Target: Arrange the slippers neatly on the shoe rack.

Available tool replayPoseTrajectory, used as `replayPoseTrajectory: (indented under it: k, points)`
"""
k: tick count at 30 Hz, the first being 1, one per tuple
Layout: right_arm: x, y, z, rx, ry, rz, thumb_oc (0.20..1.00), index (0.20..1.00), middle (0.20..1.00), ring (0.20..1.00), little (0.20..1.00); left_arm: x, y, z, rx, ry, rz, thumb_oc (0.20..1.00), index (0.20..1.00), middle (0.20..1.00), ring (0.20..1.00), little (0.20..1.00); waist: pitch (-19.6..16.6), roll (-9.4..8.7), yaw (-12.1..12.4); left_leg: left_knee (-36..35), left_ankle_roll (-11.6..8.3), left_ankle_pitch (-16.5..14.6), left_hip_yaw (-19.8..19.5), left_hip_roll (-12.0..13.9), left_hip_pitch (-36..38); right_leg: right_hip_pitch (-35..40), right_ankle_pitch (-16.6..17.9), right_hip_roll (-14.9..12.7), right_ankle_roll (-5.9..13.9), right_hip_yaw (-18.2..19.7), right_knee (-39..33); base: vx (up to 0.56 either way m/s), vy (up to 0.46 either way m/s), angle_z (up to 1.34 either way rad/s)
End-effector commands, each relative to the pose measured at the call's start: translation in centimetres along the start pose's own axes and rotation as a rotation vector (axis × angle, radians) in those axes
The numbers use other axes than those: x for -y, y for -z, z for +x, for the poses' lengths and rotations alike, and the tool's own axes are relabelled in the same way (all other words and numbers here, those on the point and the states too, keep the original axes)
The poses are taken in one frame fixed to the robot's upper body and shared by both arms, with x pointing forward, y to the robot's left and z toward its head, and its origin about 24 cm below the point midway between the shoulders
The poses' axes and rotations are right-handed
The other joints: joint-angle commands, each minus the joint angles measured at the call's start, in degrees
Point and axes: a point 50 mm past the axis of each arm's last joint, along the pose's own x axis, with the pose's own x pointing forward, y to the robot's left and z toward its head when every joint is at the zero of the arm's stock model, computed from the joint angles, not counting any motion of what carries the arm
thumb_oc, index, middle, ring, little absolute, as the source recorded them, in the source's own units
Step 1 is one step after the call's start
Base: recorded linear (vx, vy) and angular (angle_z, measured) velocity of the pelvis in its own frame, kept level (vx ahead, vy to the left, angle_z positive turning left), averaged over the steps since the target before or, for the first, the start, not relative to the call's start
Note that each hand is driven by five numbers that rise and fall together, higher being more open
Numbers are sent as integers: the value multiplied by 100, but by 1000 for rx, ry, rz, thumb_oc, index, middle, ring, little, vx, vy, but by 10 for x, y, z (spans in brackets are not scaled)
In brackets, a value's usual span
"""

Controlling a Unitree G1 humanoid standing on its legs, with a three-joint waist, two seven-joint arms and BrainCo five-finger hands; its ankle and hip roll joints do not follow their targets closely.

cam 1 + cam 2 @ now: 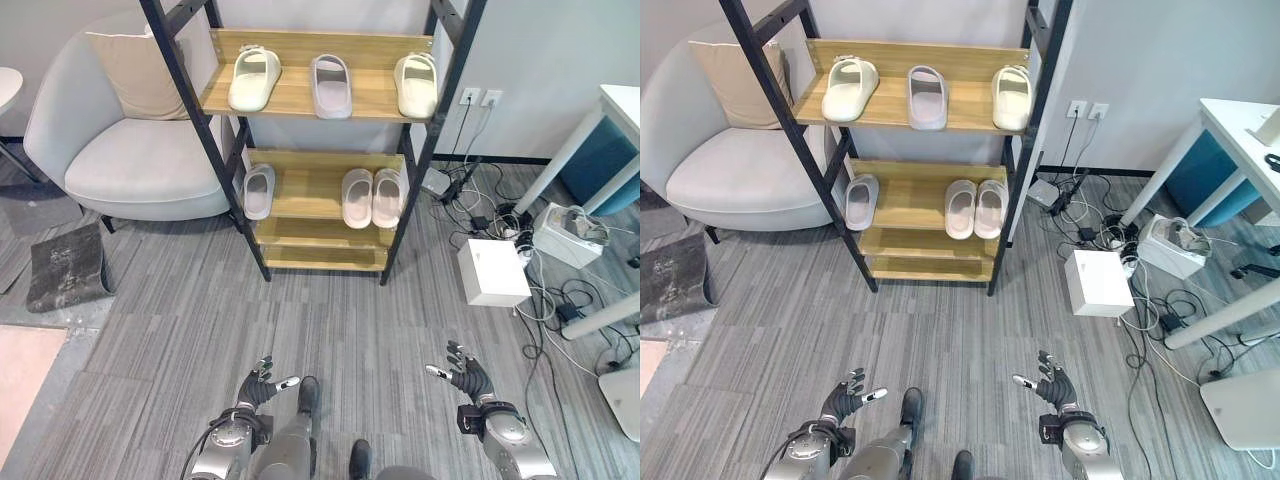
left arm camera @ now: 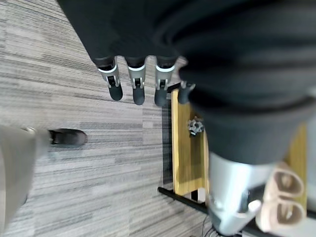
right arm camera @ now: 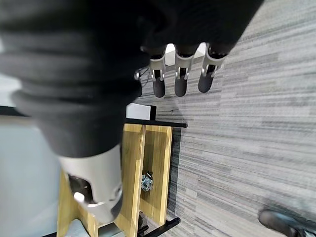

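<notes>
Pale slippers (image 1: 357, 196) far beyond each robot hand (image 1: 262, 384)

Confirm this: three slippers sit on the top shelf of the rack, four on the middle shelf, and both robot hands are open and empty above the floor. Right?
Not quite. The middle shelf holds three slippers, not four: a single grey slipper at its left end and a pink pair side by side, as the left eye view shows. The top shelf does hold three, and the left hand and right hand are open and empty.

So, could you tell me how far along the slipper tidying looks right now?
All six slippers sit on the shoe rack: three spaced out on the top shelf, a neat pink pair and a lone grey slipper on the middle shelf. Left robot hand and right robot hand hover open, holding nothing. Possibly only pairing remains.
</notes>
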Motion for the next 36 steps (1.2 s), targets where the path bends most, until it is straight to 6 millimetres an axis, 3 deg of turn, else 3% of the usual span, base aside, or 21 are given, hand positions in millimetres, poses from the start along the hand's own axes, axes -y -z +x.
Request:
replayPoseTrajectory:
  k: [1, 4, 6, 9, 11, 15, 16, 17, 18, 23, 25, 29, 31, 32, 33, 35, 36]
  points:
    - [-7, -28, 2, 135, -45, -2, 1000, 1000, 1000, 1000, 1000, -5, -16, 1, 84, -7, 16, 1000, 1000, 1000, 1000, 1000, -210, -204, 217, -96, 98, 470, 47, -188, 357, 261, -300, -412, 763, 147, 277, 327, 216, -58]
    - [-11, -28, 3, 134, -49, 4, 1000, 1000, 1000, 1000, 1000, -4, -13, 1, 69, -3, 16, 1000, 1000, 1000, 1000, 1000, -295, -270, 224, -21, 195, 337, 108, -279, 503, 215, -255, -588, 905, 167, 656, 213, 149, -34]
    - [-19, -28, 4, 130, -72, 4, 1000, 1000, 1000, 1000, 1000, -2, -16, 1, 82, 9, 28, 1000, 1000, 1000, 1000, 1000, -275, -289, 223, 80, 443, 64, 158, -374, 728, -269, 330, -827, 1111, 184, 1915, 249, 252, -6]
    - [-22, -26, 4, 124, -76, 5, 1000, 1000, 1000, 1000, 1000, 1, -19, 1, 98, 28, 38, 1000, 1000, 1000, 1000, 1000, -116, -122, 63, -17, 639, -179, 100, -361, 1275, -916, 1013, -1026, 1171, 59, 3316, 220, 200, 0]
    - [-21, -24, 3, 116, -73, 10, 1000, 1000, 1000, 1000, 1000, 1, -21, 1, 106, 33, 38, 1000, 1000, 1000, 1000, 1000, -60, -47, -17, -104, 652, -264, -8, -320, 1503, -1260, 853, -1026, 1108, -64, 3380, 275, 114, 15]
    - [-19, -21, 2, 105, -68, 25, 1000, 1000, 1000, 1000, 1000, 2, -24, 2, 116, 49, 39, 1000, 1000, 1000, 1000, 1000, 26, -65, -162, -170, 565, -429, -175, -348, 1817, -1642, 603, -865, 1032, -301, 2044, 284, -35, 20]
    - [-18, -20, 2, 103, -65, 28, 1000, 1000, 1000, 1000, 1000, 2, -26, 2, 121, 48, 39, 1000, 1000, 1000, 1000, 1000, 39, -103, -210, -170, 529, -508, -237, -374, 1909, -1716, 636, -787, 1058, -294, 1460, 223, -73, 20]
    - [-18, -20, 2, 103, -65, 27, 1000, 1000, 1000, 1000, 1000, 2, -25, 2, 121, 48, 39, 1000, 1000, 1000, 1000, 1000, 54, -84, -216, -170, 522, -531, -245, -351, 1940, -1661, 645, -762, 1053, -310, 1414, 312, -105, 27]
    - [-18, -20, 1, 103, -63, 28, 1000, 1000, 1000, 1000, 1000, 0, -27, 3, 127, 44, 45, 1000, 1000, 1000, 1000, 1000, 68, -124, -270, -170, 463, -635, -300, -339, 2053, -1701, 839, -752, 1127, -359, 785, 292, -95, 27]
    - [-16, -17, 0, 95, -56, 30, 1000, 1000, 1000, 1000, 1000, -2, -25, 4, 114, 32, 36, 1000, 1000, 1000, 1000, 1000, 24, -169, -352, -170, 389, -864, -430, -286, 2306, -1664, 959, -662, 1111, -154, 434, 318, -110, 32]
    - [-12, -11, -2, 73, -46, 46, 1000, 1000, 1000, 1000, 1000, -1, -19, 4, 89, 26, 18, 1000, 1000, 1000, 1000, 1000, -124, -171, -346, 213, 258, -957, -436, -181, 2412, -1420, 829, -563, 963, -155, 395, 386, -143, 22]
    - [-7, -14, -2, 87, -46, 56, 1000, 1000, 1000, 1000, 1000, 4, -25, 6, 107, 38, 4, 1000, 1000, 1000, 1000, 1000, 8, -219, -270, 1733, -14, -644, -432, -292, 1834, -1006, 642, -520, 761, -177, 345, 184, -92, 12]
    - [-5, -16, -2, 93, -46, 53, 1000, 1000, 1000, 1000, 1000, 4, -27, 6, 116, 37, 6, 1000, 1000, 1000, 1000, 1000, 51, -256, -221, 1947, -35, -564, -416, -299, 1638, -926, 594, -535, 725, -180, 318, 84, -36, -6]
    - [-4, -16, -2, 92, -43, 51, 1000, 1000, 1000, 1000, 1000, 5, -29, 6, 123, 40, 3, 1000, 1000, 1000, 1000, 1000, 78, -306, -183, 1873, -17, -569, -345, -275, 1447, -862, 570, -584, 725, -180, 259, 157, 8, -9]
    - [-3, -16, -2, 90, -40, 55, 1000, 1000, 1000, 1000, 1000, 4, -29, 6, 119, 39, 4, 1000, 1000, 1000, 1000, 1000, 71, -399, -122, 1243, 62, -736, -145, -41, 1258, -715, 509, -674, 783, -208, 124, 214, 27, 10]
    - [-3, -16, -2, 94, -40, 53, 1000, 1000, 1000, 1000, 1000, 4, -29, 7, 120, 39, 12, 1000, 1000, 1000, 1000, 1000, 59, -401, -95, 836, 47, -564, -128, 119, 1164, -669, 486, -690, 809, -230, 90, 169, 51, 26]
    - [-3, -20, -2, 110, -39, 39, 1000, 1000, 1000, 1000, 1000, 7, -30, 7, 120, 44, 38, 1000, 1000, 1000, 1000, 1000, 52, -298, -68, 231, -23, -30, -139, 290, 950, -575, 394, -645, 819, -271, 64, 135, 86, 22]
